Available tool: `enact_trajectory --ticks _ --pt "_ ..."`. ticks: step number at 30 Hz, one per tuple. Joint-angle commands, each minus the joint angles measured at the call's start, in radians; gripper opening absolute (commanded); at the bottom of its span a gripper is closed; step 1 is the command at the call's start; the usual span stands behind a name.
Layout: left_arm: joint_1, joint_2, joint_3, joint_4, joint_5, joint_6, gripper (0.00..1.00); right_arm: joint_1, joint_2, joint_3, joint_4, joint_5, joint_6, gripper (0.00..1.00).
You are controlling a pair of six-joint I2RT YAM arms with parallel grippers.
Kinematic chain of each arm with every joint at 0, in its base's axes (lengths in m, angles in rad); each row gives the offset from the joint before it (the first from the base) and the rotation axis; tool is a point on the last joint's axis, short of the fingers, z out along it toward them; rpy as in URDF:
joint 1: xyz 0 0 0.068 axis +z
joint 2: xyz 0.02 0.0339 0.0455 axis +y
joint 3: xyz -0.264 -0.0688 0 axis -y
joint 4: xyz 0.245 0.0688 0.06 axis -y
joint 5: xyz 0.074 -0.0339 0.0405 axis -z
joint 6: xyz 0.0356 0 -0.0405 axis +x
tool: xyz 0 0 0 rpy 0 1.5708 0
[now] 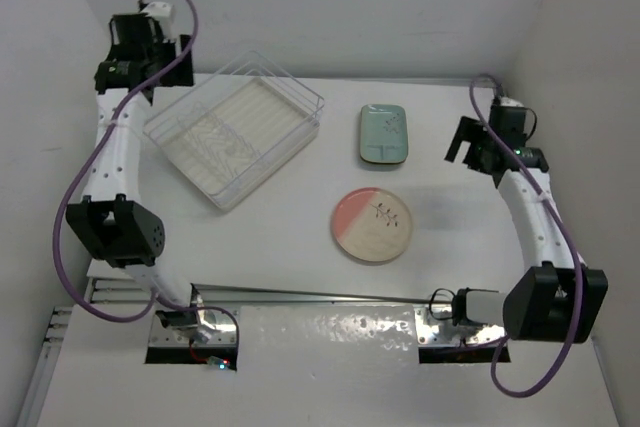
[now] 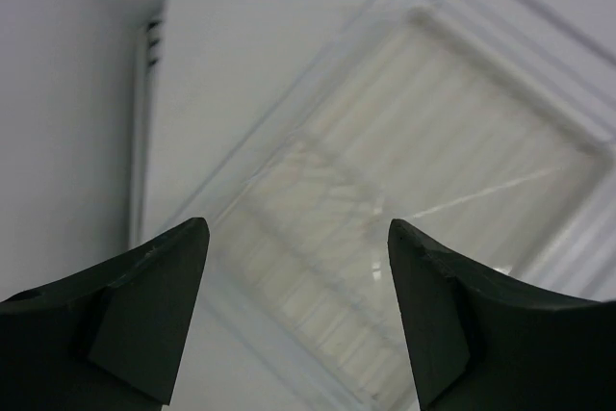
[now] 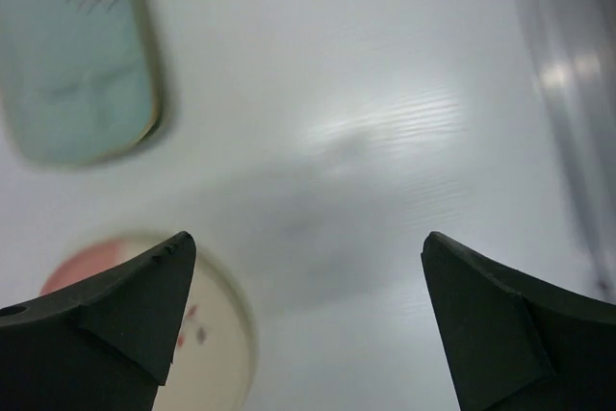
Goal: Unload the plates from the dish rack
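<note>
The clear dish rack [image 1: 238, 127] stands at the back left of the table with no plate visible in it; its ribbed whitish base also shows in the left wrist view [image 2: 414, 209]. A pale blue-green rounded-rectangular plate [image 1: 385, 133] lies flat on the table at the back centre, also in the right wrist view [image 3: 77, 55]. A round pink-and-cream plate [image 1: 373, 224] lies flat in front of it and shows in the right wrist view [image 3: 207, 344]. My left gripper [image 2: 298, 238] is open and empty above the rack's left side. My right gripper [image 3: 303, 247] is open and empty above bare table right of the plates. No yellow-green plate is in view.
White walls close in on the left, back and right of the table [image 1: 450, 247]. A metal rail [image 1: 330, 295] runs along the table's near edge by the arm bases.
</note>
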Motion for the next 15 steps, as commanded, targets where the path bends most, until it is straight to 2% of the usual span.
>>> enact_trajectory --ticks 1,2,5,10,15 --pt "0.160 -0.081 -0.104 0.052 -0.180 -0.044 0.73 -0.072 -0.024 0.066 -0.064 0.456 0.063 0.99" --pt "0.233 -0.104 -0.164 0.072 -0.169 -0.050 0.73 -0.099 -0.027 0.071 -0.072 0.484 0.086 0.99" --pt "0.335 -0.136 -0.237 0.089 -0.155 -0.050 0.73 -0.211 -0.057 0.049 -0.057 0.520 0.112 0.99" --pt "0.352 -0.208 -0.350 0.136 -0.155 0.017 0.74 -0.218 -0.128 -0.052 0.099 0.471 0.074 0.99" --pt "0.352 -0.207 -0.358 0.118 -0.092 0.010 0.74 -0.219 -0.125 -0.060 0.058 0.558 0.175 0.99"
